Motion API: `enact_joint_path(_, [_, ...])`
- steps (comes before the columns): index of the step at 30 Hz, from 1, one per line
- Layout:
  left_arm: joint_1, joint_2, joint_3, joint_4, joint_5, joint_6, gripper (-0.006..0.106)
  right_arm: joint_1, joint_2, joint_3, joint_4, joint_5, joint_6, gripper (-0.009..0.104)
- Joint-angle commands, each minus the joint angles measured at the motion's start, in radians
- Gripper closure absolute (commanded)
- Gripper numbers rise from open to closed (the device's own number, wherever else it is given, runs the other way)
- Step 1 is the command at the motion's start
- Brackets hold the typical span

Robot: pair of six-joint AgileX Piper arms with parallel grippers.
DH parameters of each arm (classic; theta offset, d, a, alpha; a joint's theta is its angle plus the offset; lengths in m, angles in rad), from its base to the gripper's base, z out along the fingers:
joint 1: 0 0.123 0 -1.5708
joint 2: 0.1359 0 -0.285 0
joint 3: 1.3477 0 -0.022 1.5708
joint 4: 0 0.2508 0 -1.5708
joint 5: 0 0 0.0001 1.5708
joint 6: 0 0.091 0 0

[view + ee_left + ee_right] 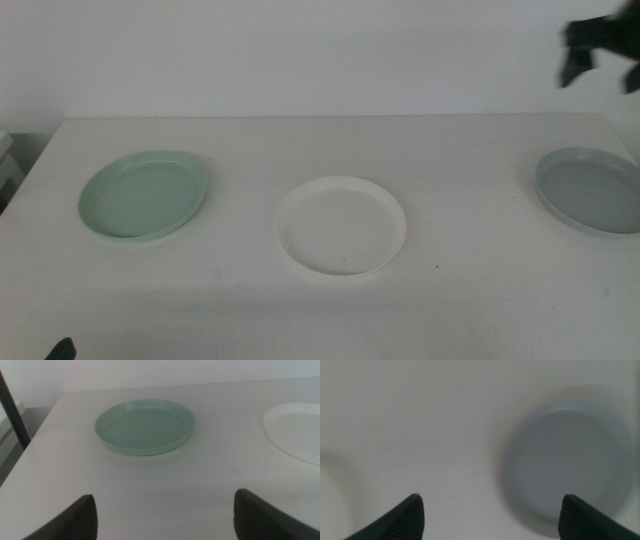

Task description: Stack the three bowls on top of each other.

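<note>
- The three bowls lie singly in a row across the white tabletop [460,310], none yet on another, so the stacking looks not yet begun.
- The mint green bowl [144,194] sits toward the left side, the white bowl [341,226] in the middle, and the grey bowl [592,190] at the right edge of the middle view, partly cut off by the frame. All are well apart, which leaves room for jaws to reach a rim without knocking a neighbour.
- The right gripper [598,52] hangs high above the tabletop, over and behind the grey bowl. Its wrist view looks nearly straight down, with the grey bowl [565,462] blurred below and to one side of the jaws. Its jaws are spread wide and hold nothing. That placement suggests the grey bowl is its first target.
- The left gripper [165,520] waits low at the near left; only a dark tip of it [62,349] shows at the bottom edge of the middle view. Its jaws are also wide apart and empty, facing the mint green bowl [145,426], with the white bowl [295,430] off to the side.
- The low rims will likely call for a pinch on the edge.
</note>
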Motion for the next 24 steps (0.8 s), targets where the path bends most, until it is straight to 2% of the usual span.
enact_joint_path(1, [-0.002,-0.01,-0.005,-0.014,-0.072,-0.007,-0.004,-0.089,-0.055,-0.042,0.008,0.024,-0.034,0.025])
enact_joint_path(6, [-0.002,-0.01,-0.005,-0.014,-0.072,-0.007,-0.004,-0.237,-0.041,-0.043,0.022,-0.025,-0.063,0.028])
enact_joint_path(12, [-0.002,-0.01,-0.005,-0.014,-0.072,-0.007,-0.004,-0.358,0.015,-0.045,0.038,-0.056,-0.105,0.031])
enact_joint_path(24, [-0.002,-0.01,-0.005,-0.014,-0.072,-0.007,-0.004,-0.407,0.217,-0.045,0.082,-0.137,-0.15,0.031])
